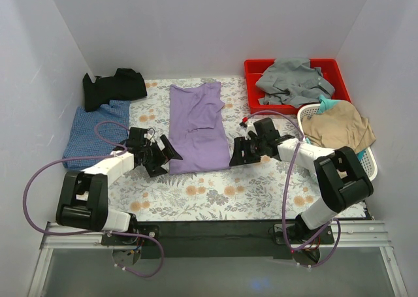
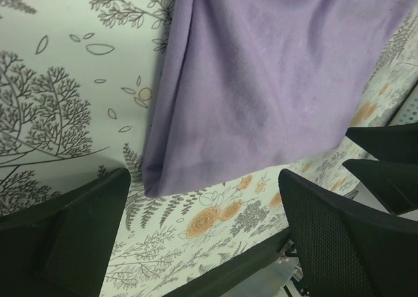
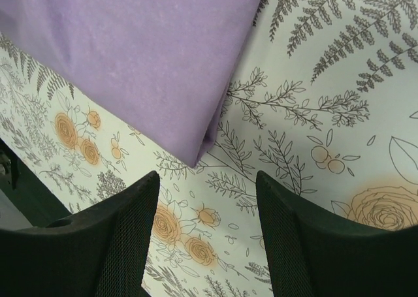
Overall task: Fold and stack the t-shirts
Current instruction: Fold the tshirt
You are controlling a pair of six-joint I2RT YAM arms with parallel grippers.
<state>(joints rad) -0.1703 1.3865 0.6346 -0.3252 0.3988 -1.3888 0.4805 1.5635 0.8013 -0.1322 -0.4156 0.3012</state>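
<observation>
Lilac-purple t-shirt point(image 1: 196, 124) lies folded lengthwise mid-table on the floral tablecloth point(image 1: 215, 196), its near corners just ahead of the left gripper point(image 1: 166, 161) and right gripper point(image 1: 236, 153), the left spread wide, the right part open, both empty.

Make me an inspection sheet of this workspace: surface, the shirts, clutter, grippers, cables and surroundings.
Surface: floral-print tablecloth, lying flat.
Job's things: lilac-purple t-shirt folded into a long strip at the centre; blue checked t-shirt at the left; black t-shirt bunched at the far left corner; none stacked.
Clutter: red plastic bin holding a grey garment; white slatted basket holding a tan garment.
Grippers: left gripper open at the lilac shirt's near left corner; right gripper open at its near right corner; neither holds cloth.
Cables: purple cables loop off both arms; the left one crosses the blue shirt.
Surroundings: white walls.
</observation>
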